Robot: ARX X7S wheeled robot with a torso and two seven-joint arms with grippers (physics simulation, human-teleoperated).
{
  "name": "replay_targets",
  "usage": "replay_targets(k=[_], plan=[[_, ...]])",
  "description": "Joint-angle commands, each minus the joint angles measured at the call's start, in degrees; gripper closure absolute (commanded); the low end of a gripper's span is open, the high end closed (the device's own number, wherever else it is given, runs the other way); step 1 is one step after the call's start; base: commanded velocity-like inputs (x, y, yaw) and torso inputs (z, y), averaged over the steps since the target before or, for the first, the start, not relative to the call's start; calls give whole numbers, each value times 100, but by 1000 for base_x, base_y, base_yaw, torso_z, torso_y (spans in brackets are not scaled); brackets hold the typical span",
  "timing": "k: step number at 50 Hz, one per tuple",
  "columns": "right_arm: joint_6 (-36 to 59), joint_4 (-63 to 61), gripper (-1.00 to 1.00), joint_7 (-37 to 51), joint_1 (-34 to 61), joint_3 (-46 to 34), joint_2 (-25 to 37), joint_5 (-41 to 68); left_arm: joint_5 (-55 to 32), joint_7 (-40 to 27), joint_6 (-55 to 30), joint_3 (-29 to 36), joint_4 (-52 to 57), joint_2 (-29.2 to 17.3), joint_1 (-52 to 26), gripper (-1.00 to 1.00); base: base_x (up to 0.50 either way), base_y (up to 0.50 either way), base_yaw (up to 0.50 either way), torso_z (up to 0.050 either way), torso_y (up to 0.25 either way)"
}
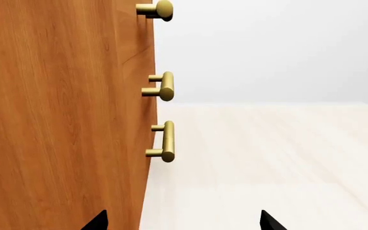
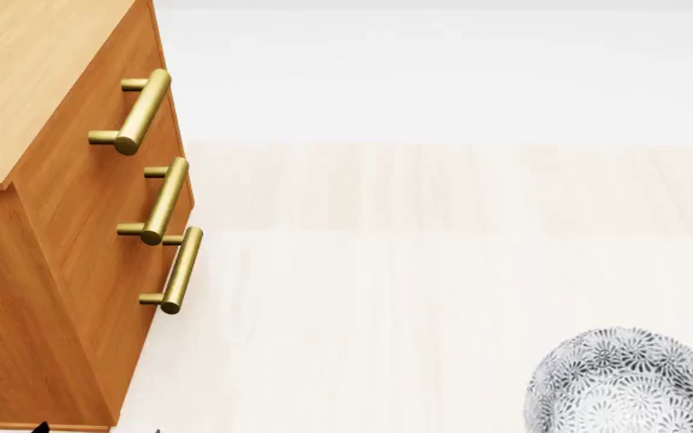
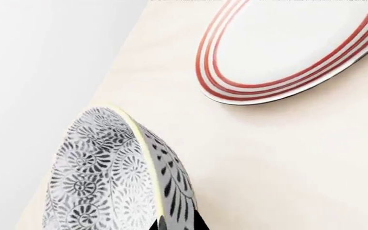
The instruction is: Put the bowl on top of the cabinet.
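The deep round white ceramic bowl covered in grey-black flower motifs (image 2: 631,382) sits at the lower right corner of the head view, its patterned inside showing, well apart from the orange-brown wooden drawer cabinet (image 2: 69,234) that fills the left side of that frame. The cabinet's lighter wood top (image 2: 22,81) occupies the upper left corner, bare where it shows. Three brass bar handles (image 2: 160,200) run down its front, one below another.

In the right wrist view the bowl (image 3: 107,177) fills the lower left, turned on edge relative to the camera, its pale rim running between the patterned inside and outside. The right gripper (image 3: 178,223) shows only as dark tips at the bottom edge, set on either side of the bowl's rim, clamped on it. A flat white plate with red rings (image 3: 293,48) lies at the upper right of that frame on the pale wooden surface (image 3: 267,158), apart from the bowl.

In the left wrist view the left gripper (image 1: 182,221) has two black tips spread wide at the bottom edge with nothing between them, just beside the cabinet's side panel (image 1: 56,120); the handles (image 1: 165,86) stand along the panel's edge.

No brand, label or writing is readable anywhere.
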Motion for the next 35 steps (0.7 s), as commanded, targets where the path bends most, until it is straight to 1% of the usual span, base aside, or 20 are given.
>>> replay_targets(k=[1,12,15,19,22,29,30,35], plan=[[-123,-81,100,-96,-84,46,-85,-142,86,94,-1,-98,24,81,9,-100,0,0,0,0,0],[-212,-296,100,-183,-216,37,-92,-161,72,85,8,-81,3,72,-5,-100,0,0,0,0,0],[-312,-509,100,-428,-349,26,-96,-164,78,78,12,-76,-4,74,-5,-100,0,0,0,0,0],[-353,-692,100,-483,-465,5,-80,-204,80,71,14,-66,-16,72,-8,-100,0,0,0,0,0],[-411,-752,100,-799,-484,-72,-64,-247,89,69,15,-49,-29,75,-14,-100,0,0,0,0,0],[-663,-1088,100,-1295,-653,-303,-21,-758,94,68,-1,-23,-42,65,-33,-100,0,0,0,0,0],[-701,-1079,100,-1176,-641,-318,-43,-937,92,70,1,-18,-43,64,-34,-100,0,0,0,0,0],[-884,-1123,100,-1131,-637,-484,-77,-1598,80,70,6,-16,-50,61,-39,-100,0,0,0,0,0]])
